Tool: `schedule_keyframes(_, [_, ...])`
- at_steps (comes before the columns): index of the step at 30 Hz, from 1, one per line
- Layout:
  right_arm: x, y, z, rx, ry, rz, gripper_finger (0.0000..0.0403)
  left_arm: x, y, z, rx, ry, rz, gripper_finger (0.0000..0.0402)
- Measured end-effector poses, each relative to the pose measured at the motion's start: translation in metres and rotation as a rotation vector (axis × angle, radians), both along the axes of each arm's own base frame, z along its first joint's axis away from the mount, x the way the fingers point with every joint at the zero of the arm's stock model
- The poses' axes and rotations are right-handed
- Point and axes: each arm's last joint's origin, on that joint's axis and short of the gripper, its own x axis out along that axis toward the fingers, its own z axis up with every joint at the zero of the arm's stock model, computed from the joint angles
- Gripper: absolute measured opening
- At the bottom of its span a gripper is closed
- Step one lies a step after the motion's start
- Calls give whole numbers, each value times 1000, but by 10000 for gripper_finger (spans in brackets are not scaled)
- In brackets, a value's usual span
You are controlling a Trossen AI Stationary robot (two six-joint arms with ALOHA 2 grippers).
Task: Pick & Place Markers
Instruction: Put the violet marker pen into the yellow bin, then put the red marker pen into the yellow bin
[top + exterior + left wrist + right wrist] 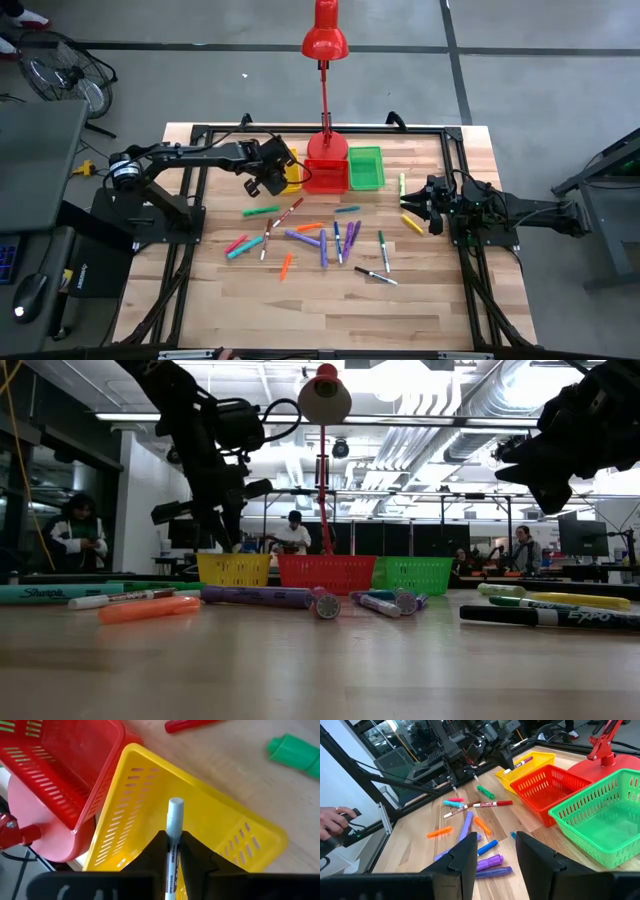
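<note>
Here, left pincer clamped on white marker, above yellow bin.

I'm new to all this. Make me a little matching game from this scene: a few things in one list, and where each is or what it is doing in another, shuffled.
Things:
1. left tool
2. right tool
3. green bin
4. red lamp

Places or states:
A. stands behind the red bin, base on the table
B. open, holding nothing, at the table's right side
C. last in the bin row, beside the red bin
D. shut on a white marker, above the yellow bin

Pairs: 1-D, 2-B, 3-C, 4-A
</note>
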Motion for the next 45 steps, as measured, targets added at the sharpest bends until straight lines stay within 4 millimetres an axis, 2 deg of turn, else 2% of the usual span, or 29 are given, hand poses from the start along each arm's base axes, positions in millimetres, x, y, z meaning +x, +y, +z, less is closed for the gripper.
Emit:
schedule_keyframes(9, [0, 0, 0, 0, 0, -1, 124, 0, 0, 0, -3, -3, -2, 83])
schedule_keyframes(17, [0, 0, 0, 0, 0, -1, 124, 0, 0, 0, 1, -1, 3, 87])
schedule_keyframes(21, [0, 0, 0, 0, 0, 0, 124, 0, 1, 0, 17, 0, 69, 87])
schedule_keyframes(32, [0, 0, 0, 0, 0, 0, 124, -3, -6, 11, -108, -131, 428, 88])
schedule_keyframes(38, [0, 0, 0, 0, 0, 0, 124, -3, -14, 14, -275, -230, 737, 88])
schedule_keyframes(45, [0, 0, 0, 0, 0, 0, 124, -3, -26, 17, -505, -228, 1073, 88])
